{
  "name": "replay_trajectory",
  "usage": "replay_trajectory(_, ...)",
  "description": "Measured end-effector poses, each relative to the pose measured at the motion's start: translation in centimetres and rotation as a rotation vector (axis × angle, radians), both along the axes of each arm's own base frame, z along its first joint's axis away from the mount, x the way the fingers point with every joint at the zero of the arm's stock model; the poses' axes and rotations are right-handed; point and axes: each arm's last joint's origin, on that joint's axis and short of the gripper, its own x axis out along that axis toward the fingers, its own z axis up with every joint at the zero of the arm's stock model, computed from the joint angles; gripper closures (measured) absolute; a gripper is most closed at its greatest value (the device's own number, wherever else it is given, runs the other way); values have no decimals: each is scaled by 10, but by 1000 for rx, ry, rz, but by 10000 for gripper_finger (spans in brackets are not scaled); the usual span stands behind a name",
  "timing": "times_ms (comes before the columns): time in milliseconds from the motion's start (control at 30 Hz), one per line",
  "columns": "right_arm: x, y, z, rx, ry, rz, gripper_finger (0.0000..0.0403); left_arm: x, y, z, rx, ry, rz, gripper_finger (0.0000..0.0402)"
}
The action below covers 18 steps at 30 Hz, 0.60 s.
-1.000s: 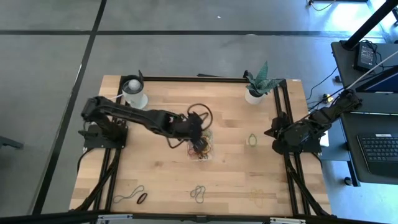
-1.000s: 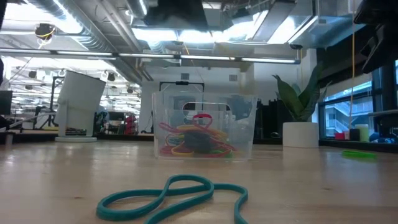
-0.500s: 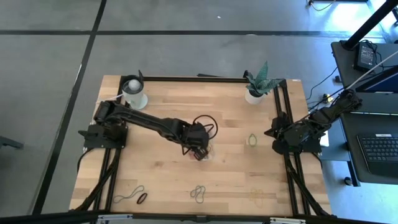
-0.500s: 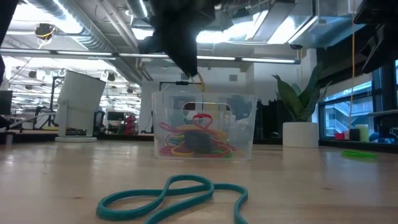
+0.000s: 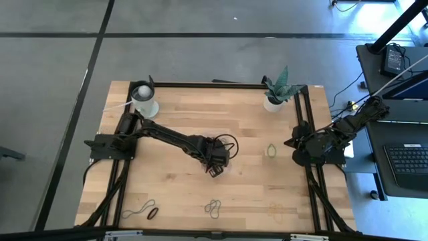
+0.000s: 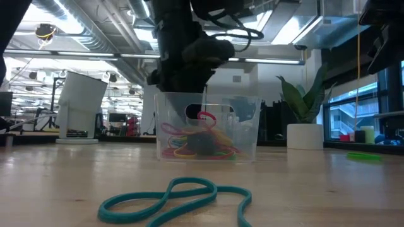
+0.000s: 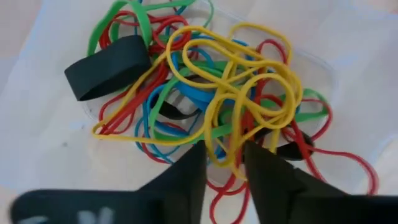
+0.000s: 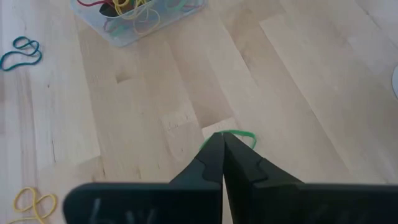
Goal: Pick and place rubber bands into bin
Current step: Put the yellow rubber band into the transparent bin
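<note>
now the left jaws (image 7: 224, 163) hang parted right over the bin (image 5: 219, 161), a yellow band (image 7: 236, 93) just ahead of their tips on the heap of rubber bands (image 7: 205, 99); looks like the drop. next they should lift clear. right jaws (image 8: 222, 155) rest closed, a green band (image 8: 233, 134) on the table well below their tips. whether the yellow band still clings is hard to tell.

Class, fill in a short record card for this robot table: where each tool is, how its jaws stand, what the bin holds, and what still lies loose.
left tool: over the bin, jaws parted
right tool: at the table's right edge, shut, waiting
bin contents: rubber bands, a tangled pile
loose on table: teal band, green band, yellow band
</note>
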Motion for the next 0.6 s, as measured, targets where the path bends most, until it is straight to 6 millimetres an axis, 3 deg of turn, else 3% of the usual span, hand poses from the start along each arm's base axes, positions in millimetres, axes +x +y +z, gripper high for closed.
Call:
replay_trajectory(133,0,0,0,0,0,0,397,0,4,2,6,4,-18,260)
replay_trajectory(267,0,0,0,0,0,0,397,-3,10,16,-33,-16,-70,237)
replay_trajectory(600,1,1,1,6,-9,0,397,-23,19,66,-13,-106,-149,253)
